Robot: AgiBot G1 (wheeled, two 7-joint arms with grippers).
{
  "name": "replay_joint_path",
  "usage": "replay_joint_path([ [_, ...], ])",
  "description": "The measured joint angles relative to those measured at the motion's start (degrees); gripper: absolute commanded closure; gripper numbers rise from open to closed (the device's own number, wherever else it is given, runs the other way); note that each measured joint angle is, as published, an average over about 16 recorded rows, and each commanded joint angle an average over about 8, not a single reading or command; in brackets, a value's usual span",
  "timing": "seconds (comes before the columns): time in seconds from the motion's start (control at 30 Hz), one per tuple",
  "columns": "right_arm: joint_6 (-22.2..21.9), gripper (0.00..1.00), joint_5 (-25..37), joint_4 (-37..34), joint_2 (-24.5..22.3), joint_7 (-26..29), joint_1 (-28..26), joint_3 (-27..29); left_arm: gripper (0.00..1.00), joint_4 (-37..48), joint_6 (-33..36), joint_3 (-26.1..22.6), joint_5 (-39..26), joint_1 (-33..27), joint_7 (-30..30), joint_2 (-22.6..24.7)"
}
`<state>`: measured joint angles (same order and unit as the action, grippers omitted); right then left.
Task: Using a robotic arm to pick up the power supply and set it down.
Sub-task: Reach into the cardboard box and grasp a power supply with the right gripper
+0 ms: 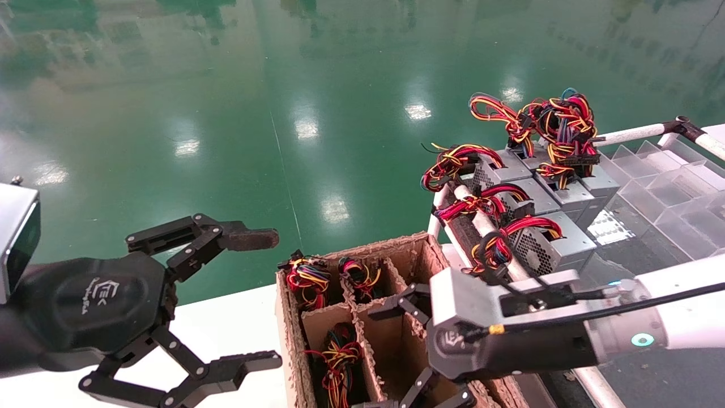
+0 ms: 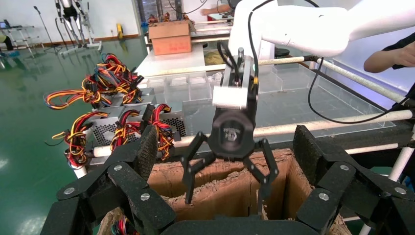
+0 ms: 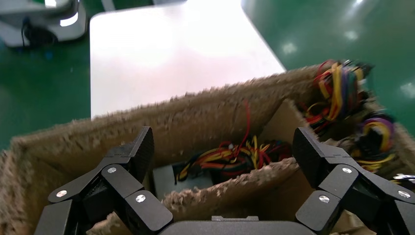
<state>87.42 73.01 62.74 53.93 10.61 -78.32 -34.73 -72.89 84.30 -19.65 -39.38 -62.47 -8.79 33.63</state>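
Right gripper (image 1: 422,354): lower centre of frame, fingers spread wide, empty, over the cardboard box (image 1: 294,340).
Left gripper (image 1: 257,300): lower left, open, idle above the desk (image 1: 226,323).
Power supply (image 1: 558,241): right of centre, on rack beside identical units.

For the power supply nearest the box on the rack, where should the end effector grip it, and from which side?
Probably from above, across the grey metal body of the nearest power supply, fingers on its two side faces, clear of the wire bundle draped over the rail. The open right end effector is over the cardboard box; the left end effector waits open beside it.
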Motion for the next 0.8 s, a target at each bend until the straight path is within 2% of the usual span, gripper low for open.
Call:
replay_joint_path([
  [0.5, -3.4, 0.0, 11.7, -3.4, 9.5, -4.7, -4.8, -6.1, 0.0, 0.0, 0.0, 0.0, 0.0, 0.0, 0.0, 0.0],
  [0.8, -5.8, 0.0, 16.1, -5.6, 13.1, -7.4, -6.1, -8.1, 0.0, 0.0, 0.0, 0.0, 0.0, 0.0, 0.0, 0.0],
])
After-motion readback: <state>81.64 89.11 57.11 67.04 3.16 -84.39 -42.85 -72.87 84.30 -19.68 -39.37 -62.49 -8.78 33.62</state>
